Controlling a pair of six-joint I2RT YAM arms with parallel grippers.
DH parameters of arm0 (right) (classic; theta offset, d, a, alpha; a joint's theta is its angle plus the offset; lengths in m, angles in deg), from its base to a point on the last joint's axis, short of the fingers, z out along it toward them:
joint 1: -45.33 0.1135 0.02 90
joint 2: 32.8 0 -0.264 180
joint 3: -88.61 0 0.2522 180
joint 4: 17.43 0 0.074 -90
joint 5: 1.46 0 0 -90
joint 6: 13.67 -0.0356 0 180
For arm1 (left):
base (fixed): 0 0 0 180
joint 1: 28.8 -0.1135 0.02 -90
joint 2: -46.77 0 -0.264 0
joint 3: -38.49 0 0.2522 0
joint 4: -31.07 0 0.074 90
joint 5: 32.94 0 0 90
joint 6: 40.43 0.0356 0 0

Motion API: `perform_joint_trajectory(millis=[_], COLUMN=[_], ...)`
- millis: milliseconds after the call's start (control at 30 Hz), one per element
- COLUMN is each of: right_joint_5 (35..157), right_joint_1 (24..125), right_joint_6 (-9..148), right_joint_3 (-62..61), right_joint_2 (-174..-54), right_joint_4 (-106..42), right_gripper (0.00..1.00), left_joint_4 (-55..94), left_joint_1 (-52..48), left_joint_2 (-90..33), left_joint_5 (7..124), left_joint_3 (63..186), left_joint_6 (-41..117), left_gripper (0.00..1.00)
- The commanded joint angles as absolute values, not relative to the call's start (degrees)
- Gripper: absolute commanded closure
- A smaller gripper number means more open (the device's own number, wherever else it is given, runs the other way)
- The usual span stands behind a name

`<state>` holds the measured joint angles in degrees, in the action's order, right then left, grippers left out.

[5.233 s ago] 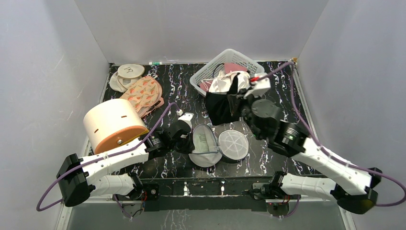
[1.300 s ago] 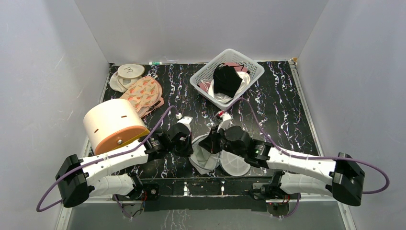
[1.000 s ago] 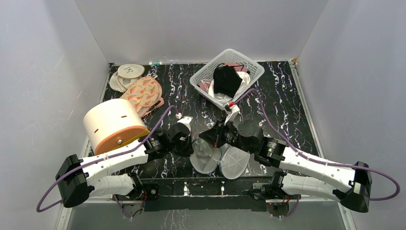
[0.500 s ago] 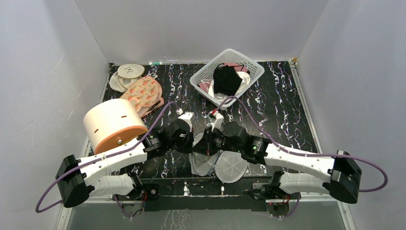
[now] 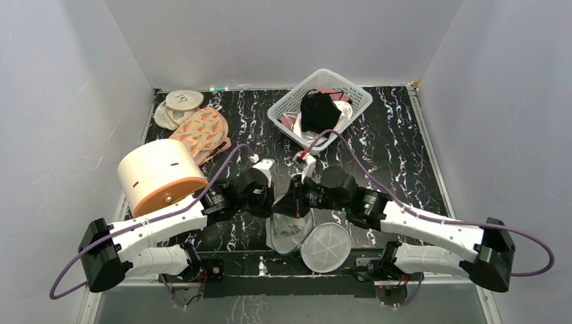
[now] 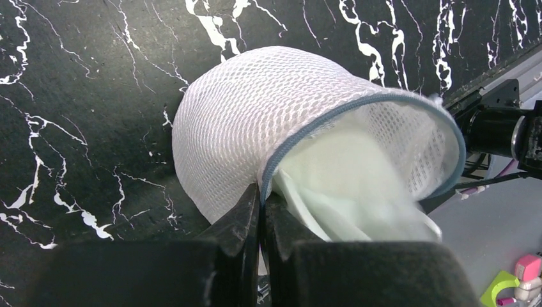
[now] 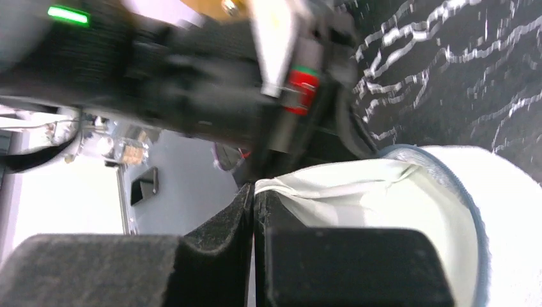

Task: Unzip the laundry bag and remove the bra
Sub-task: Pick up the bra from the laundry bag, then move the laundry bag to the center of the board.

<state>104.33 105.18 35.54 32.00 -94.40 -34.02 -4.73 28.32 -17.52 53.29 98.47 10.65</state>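
The laundry bag lies open at the table's near edge, and its second domed half is flopped toward the front. My left gripper is shut on the bag's blue-grey zipper rim, as the left wrist view shows. The pale mint bra sits inside the white mesh half. My right gripper is above the opening, pulling at the bra. In the right wrist view its fingers are shut on an edge of the bra, with the bag's rim around it.
A big cream cylinder with an orange base stands at the left. Peach floral pads and round white pads lie at the back left. A white lattice basket at the back holds a black garment and white cloth.
The right arm dropped the black garment in the basket and came down to the open bag. Then it closed on the bra, and the loose bag half swung toward the front edge.
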Motion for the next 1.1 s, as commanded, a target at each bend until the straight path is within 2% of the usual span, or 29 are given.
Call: perform_joint_trajectory(millis=[0, 133, 300, 500, 700, 1067], right_joint_5=[98.24, 92.07, 82.80, 70.61, 61.08, 54.84], right_joint_1=[105.82, 105.51, 105.52, 105.53, 105.48, 105.47], right_joint_6=[37.53, 38.11, 40.94, 47.72, 49.61, 52.13], right_joint_3=[24.41, 24.17, 20.63, 12.49, 11.59, 7.53], right_joint_2=[-86.17, -82.34, -80.90, -82.62, -83.07, -83.57], right_joint_4=[-23.83, -24.54, -32.62, -43.14, -47.11, -49.53], right_gripper=[1.00, 1.00, 1.00, 1.00, 1.00, 1.00], left_joint_4=[-3.80, -5.15, -7.37, -15.88, -22.65, -23.64], left_joint_1=[28.20, 28.16, 28.21, 28.16, 27.93, 24.88], left_joint_2=[-17.83, -17.44, -15.88, -15.43, -17.29, -23.46], left_joint_5=[52.39, 51.19, 46.97, 35.07, 21.98, 25.96], left_joint_3=[98.12, 98.54, 98.70, 101.20, 106.57, 106.71], left_joint_6=[9.86, 10.00, 8.81, 1.83, 0.05, 1.69], left_gripper=[1.00, 1.00, 1.00, 1.00, 1.00, 1.00])
